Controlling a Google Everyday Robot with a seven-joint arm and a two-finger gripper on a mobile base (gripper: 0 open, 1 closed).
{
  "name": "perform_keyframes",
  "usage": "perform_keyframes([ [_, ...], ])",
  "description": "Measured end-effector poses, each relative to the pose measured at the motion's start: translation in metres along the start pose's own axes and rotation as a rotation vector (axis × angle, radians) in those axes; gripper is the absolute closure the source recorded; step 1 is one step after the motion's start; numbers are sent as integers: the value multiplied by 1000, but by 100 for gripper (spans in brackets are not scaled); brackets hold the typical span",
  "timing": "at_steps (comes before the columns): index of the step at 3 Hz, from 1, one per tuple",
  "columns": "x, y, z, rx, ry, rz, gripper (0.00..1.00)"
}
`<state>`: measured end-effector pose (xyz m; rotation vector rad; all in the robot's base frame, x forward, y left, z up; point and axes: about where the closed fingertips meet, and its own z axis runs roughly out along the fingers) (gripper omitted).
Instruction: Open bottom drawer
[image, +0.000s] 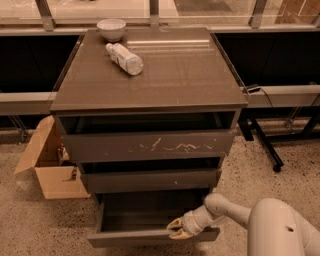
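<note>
Bottom drawer (130, 238) juts open over the floor (45, 227); gripper (180, 228) fingers sit at its front's top edge.

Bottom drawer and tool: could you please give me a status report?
Tool at front edge of bottom drawer, right of centre. Drawer partly out, inside showing. Cardboard box left of cabinet, off its path.

Speckled floor (30, 227); cardboard box (52, 172) at 9 o'clock; windows (100, 7) at 12; claw (180, 229) at 6.
</note>
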<state>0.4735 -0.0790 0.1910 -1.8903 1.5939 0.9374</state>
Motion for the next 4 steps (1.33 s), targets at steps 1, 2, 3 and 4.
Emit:
perform_keyframes([
  [1,2,8,4,-3,-17,-1,97],
  [2,2,9,5,-3,-18,-1,0],
  [3,2,9,5,-3,-18,-1,0],
  [4,-9,13,-10,0,-37,-33,0],
])
